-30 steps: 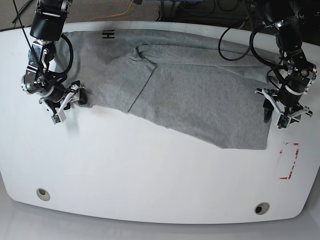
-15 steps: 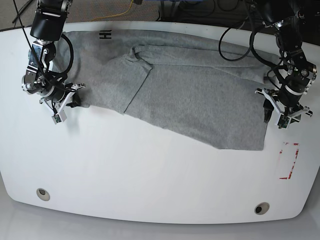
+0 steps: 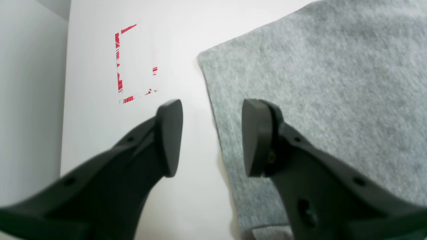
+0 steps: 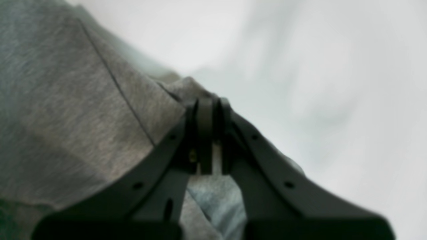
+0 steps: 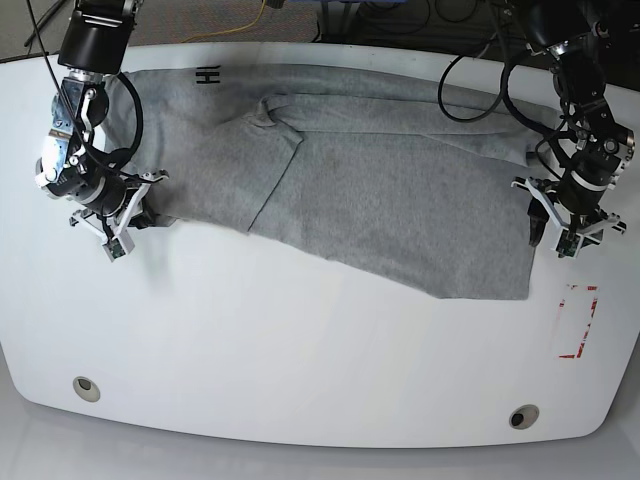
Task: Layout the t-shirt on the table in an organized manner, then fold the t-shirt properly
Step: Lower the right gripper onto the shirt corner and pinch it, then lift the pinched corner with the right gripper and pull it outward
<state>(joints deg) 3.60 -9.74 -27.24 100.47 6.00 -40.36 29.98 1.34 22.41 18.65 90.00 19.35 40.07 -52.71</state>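
Base view: the grey t-shirt [image 5: 380,180] sprawls rumpled over the far half of the white table [image 5: 300,370]. At nine o'clock the right gripper [image 5: 128,222] pinches its corner; at three o'clock the left gripper [image 5: 553,228] gapes, straddling the shirt's edge.

Behind the far edge: yellow cable [image 5: 262,14], black cables [image 5: 420,14] on grey floor [image 5: 180,20].

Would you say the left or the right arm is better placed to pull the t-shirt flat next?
Right, probably: the right hand is shut on the t-shirt edge, while the left hand hangs open, gripping nothing.
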